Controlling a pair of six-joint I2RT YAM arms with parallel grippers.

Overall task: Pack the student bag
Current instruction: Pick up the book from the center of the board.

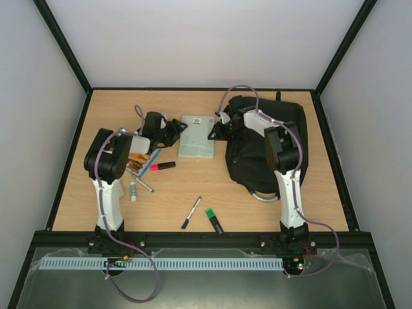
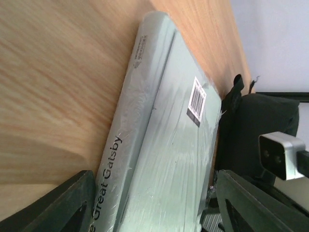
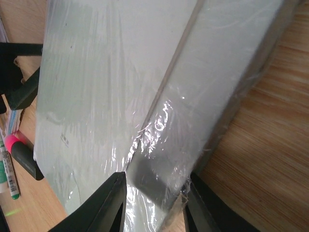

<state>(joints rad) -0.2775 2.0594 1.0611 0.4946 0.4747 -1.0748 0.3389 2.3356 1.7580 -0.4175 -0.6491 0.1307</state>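
A pale green shrink-wrapped book (image 1: 196, 138), "The Great Gatsby" on its spine (image 2: 164, 121), lies on the table just left of the student bag (image 1: 248, 161), a large black backpack. My left gripper (image 1: 172, 129) is open. In the left wrist view its fingers straddle the book's near end (image 2: 154, 193), with a gap on the right side. My right gripper (image 1: 215, 131) reaches in from the bag's side. In the right wrist view it is shut (image 3: 155, 181) on the book's thick edge (image 3: 96, 72). The bag's black fabric (image 2: 260, 111) shows beyond the book.
Left of the book lie a pink highlighter (image 1: 162, 166), a white glue stick (image 1: 133, 190) and a pen (image 1: 140, 182). A blue pen (image 1: 191, 213) and a green marker (image 1: 214, 221) lie near the front edge. The bag's silvery handle (image 1: 264, 196) points towards the front.
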